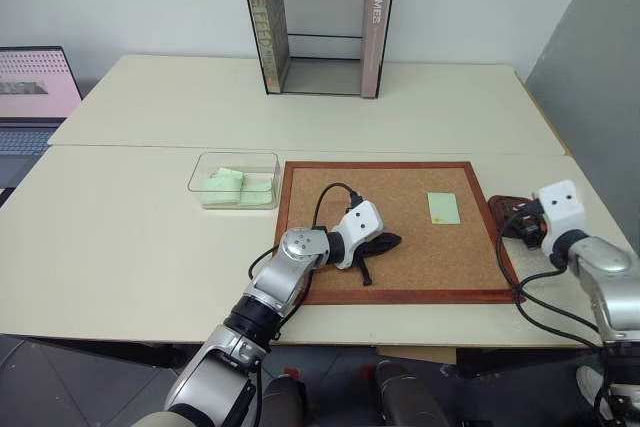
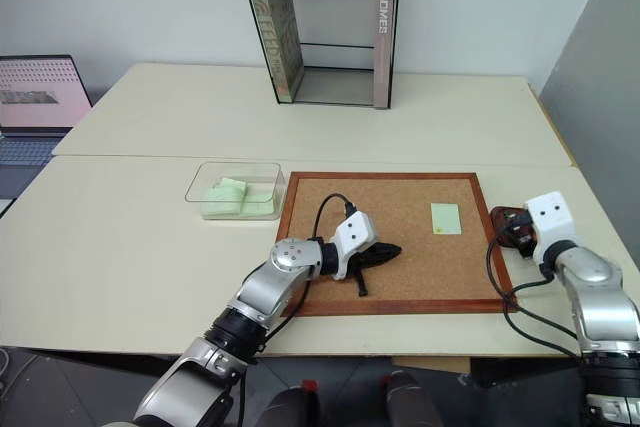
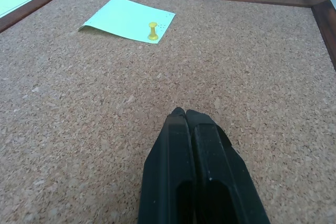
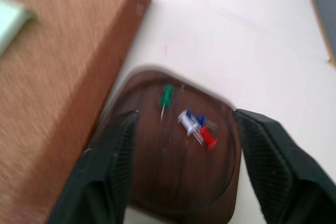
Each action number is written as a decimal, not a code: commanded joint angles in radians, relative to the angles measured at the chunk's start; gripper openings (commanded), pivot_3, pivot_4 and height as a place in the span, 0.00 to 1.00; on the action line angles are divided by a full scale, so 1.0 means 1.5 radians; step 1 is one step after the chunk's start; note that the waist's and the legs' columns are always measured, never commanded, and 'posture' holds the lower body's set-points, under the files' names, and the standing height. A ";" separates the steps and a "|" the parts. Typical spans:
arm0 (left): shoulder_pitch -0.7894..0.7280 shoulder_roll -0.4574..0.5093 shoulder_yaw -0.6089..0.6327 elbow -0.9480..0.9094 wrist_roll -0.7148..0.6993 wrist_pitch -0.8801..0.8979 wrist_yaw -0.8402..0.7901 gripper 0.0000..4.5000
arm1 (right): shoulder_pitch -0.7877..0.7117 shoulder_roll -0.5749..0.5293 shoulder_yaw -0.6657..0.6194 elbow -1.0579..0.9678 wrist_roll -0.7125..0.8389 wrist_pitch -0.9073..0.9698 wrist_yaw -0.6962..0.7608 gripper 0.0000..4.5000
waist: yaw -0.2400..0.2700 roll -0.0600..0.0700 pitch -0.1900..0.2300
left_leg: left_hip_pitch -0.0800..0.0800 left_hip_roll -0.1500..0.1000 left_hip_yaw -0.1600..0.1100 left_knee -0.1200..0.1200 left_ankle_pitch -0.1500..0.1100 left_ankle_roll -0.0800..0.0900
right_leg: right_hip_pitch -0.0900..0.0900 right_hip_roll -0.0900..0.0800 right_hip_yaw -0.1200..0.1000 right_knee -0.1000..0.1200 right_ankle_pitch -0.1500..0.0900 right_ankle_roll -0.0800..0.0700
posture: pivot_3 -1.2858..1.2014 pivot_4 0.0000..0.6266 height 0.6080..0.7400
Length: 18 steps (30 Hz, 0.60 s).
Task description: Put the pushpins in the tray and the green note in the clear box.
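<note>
I'm opening my right gripper over the tray, where one green pushpin is lying (beside three others). One yellow pushpin is pinning the green note to the corkboard; my left gripper is resting closed, empty.

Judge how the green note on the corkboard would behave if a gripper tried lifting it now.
The green note looks thin and floppy. A yellow pushpin stands in one corner, so pulling would probably tear or bend it. At another corner it curls up off the corkboard, offering a little edge.
</note>
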 commanded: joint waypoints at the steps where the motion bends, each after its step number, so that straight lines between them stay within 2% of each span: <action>1: 0.011 0.005 -0.013 0.031 0.018 0.016 0.000 0.00 | 0.016 0.023 -0.036 -0.101 0.062 0.012 0.019 0.81 | 0.000 0.000 0.000 | 0.000 0.000 0.000 0.000 0.000 0.000 | 0.000 0.000 0.000 0.000 0.000 0.000 | 0.52 0.24 1.00; 6: 0.001 -0.001 -0.011 0.042 0.016 0.016 -0.001 0.00 | 0.060 0.057 0.039 -0.148 0.058 -0.022 0.042 0.81 | 0.000 0.000 0.000 | 0.000 0.000 0.000 0.000 0.000 0.000 | 0.000 0.000 0.000 0.000 0.000 0.000 | 0.52 0.24 1.00; 11: -0.011 -0.008 -0.005 0.053 0.011 0.017 0.000 0.00 | 0.039 0.125 0.094 -0.108 0.048 -0.060 0.029 0.81 | 0.000 0.000 0.000 | 0.000 0.000 0.000 0.001 0.000 0.000 | 0.000 0.000 0.000 0.000 0.000 0.000 | 0.52 0.24 1.00; 18: -0.014 -0.011 -0.004 0.056 0.011 0.016 0.002 0.00 | 0.004 0.156 0.126 -0.017 0.011 -0.117 0.013 0.81 | 0.001 0.000 0.000 | 0.000 0.000 0.000 0.001 0.000 0.000 | 0.000 0.000 0.000 -0.002 0.000 0.000 | 0.52 0.24 1.00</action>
